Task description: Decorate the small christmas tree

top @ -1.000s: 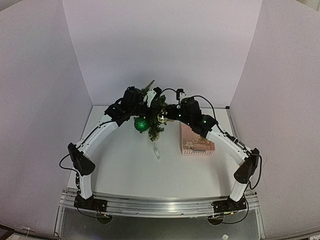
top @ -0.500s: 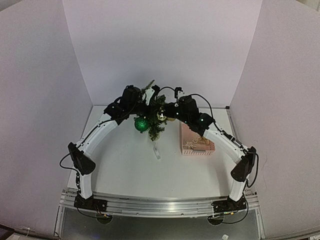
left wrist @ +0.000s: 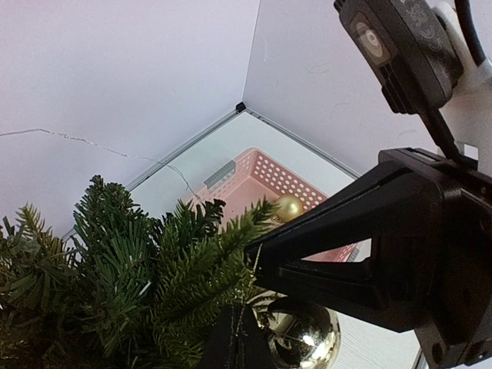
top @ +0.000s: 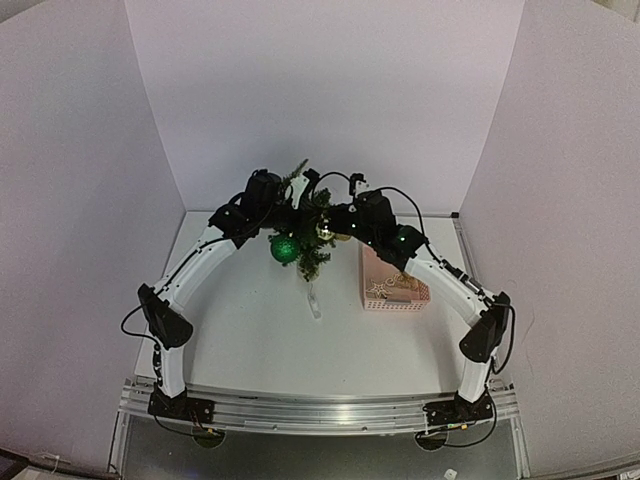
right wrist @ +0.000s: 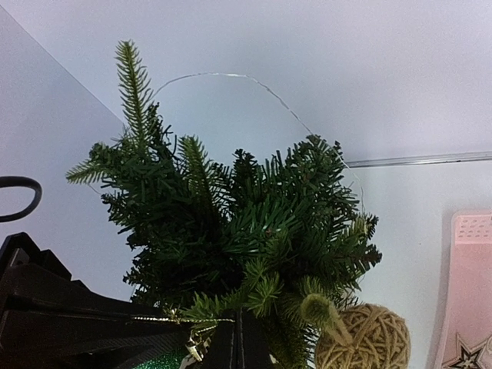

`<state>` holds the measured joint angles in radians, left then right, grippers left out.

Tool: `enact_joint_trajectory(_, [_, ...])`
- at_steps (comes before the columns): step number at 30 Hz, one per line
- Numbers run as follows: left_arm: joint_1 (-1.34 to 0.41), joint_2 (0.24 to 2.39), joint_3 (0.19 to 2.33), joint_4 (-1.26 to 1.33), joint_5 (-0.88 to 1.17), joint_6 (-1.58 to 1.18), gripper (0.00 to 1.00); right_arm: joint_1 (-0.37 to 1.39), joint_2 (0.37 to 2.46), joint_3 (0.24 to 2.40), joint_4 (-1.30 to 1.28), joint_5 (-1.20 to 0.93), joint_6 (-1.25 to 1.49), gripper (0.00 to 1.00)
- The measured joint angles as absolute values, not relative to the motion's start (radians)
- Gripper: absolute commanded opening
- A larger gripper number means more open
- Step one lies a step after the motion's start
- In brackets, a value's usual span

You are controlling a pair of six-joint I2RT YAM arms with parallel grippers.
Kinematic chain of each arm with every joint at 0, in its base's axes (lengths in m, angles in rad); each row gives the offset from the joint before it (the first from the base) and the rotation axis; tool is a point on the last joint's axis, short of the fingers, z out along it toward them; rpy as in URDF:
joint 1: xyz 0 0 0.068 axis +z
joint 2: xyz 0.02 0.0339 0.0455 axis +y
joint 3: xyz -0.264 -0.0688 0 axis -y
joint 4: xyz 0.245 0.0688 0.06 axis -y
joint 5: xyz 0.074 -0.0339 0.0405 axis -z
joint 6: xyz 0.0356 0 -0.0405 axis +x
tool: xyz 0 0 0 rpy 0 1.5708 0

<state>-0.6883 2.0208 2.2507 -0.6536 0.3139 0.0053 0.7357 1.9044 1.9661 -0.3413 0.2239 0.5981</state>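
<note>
Both arms arch inward, left tool (top: 288, 216) and right tool (top: 334, 223) shut tight, tips close together.

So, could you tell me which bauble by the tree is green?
The larger bauble, left in the top view; the smaller one beside it is gold.

Soft, even, bright light fills the white booth, coming from above to judge by the shadows. The table (top: 260, 330) carries only faint ones, the darkest just under the tree (top: 305, 235). The top view bows at its edges: the walls curve and the lower corners dim. In the left wrist view a gold ball (left wrist: 301, 338) below the tree glints with highlights, and the needles look slightly soft.
</note>
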Motion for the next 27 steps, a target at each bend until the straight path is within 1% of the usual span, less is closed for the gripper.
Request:
enact_joint_trajectory(17, [-0.683, 2.047, 2.259, -0.646, 0.318, -0.1, 0.0, 0.736, 1.916, 1.974, -0.346, 0.252, 0.686, 0.0])
enact_joint_trajectory(27, [-0.68, 2.054, 2.259, -0.665, 0.337, -0.132, 0.0, 0.735, 1.915, 1.945, -0.33, 0.242, 0.701, 0.0])
